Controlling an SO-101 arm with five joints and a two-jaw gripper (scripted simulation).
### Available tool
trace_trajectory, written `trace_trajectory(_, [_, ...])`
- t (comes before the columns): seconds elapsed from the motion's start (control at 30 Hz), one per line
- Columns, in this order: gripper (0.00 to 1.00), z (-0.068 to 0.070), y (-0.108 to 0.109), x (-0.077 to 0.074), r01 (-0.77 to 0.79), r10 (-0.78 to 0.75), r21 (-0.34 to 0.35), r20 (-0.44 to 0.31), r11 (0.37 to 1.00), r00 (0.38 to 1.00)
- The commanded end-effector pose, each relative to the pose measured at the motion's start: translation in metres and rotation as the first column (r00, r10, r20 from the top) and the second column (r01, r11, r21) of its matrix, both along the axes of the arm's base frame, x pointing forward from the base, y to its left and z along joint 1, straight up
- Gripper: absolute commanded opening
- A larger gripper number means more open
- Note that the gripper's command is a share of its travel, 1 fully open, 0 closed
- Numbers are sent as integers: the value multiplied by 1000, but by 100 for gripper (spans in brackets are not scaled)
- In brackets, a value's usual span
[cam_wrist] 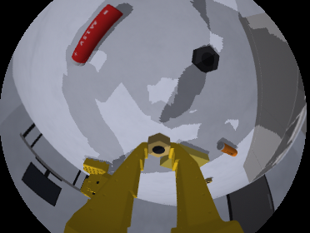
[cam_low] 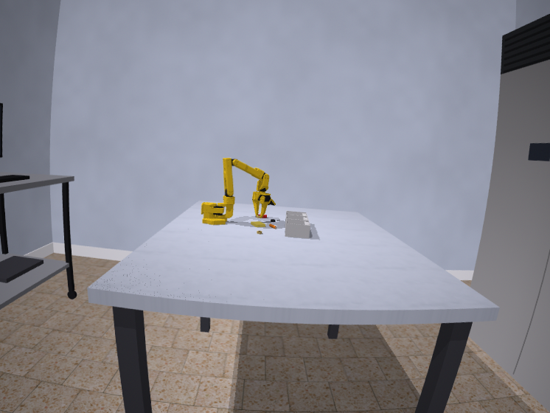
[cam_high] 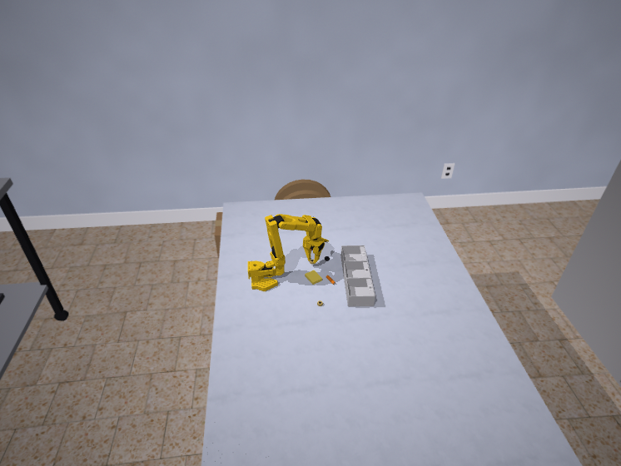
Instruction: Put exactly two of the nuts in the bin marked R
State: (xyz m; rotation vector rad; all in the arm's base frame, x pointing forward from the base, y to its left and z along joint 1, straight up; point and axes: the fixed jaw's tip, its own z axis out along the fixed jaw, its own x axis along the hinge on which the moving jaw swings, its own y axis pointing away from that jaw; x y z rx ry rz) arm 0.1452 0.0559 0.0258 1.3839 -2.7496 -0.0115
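Note:
My gripper is shut on a small brass nut and holds it a little above the table. A black nut lies on the table just to its right, towards the bins. A second brass nut lies nearer the front. A row of three grey bins stands right of the arm. I cannot read their marks.
A flat yellow block and an orange peg lie between the arm's base and the bins. A red cylinder lies beyond the gripper.

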Motion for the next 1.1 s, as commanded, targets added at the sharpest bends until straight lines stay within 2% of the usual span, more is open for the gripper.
trace_trajectory(0.0, [0,21,2,10,-6,4,25,69,1000,998])
trace_trajectory(0.17, [0,28,1,10,-6,4,25,69,1000,998])
trace_trajectory(0.53, [0,29,0,11,5,-7,25,70,1000,997])
trace_trajectory(1.07, [0,39,-26,35,230,-232,37,99,973,968])
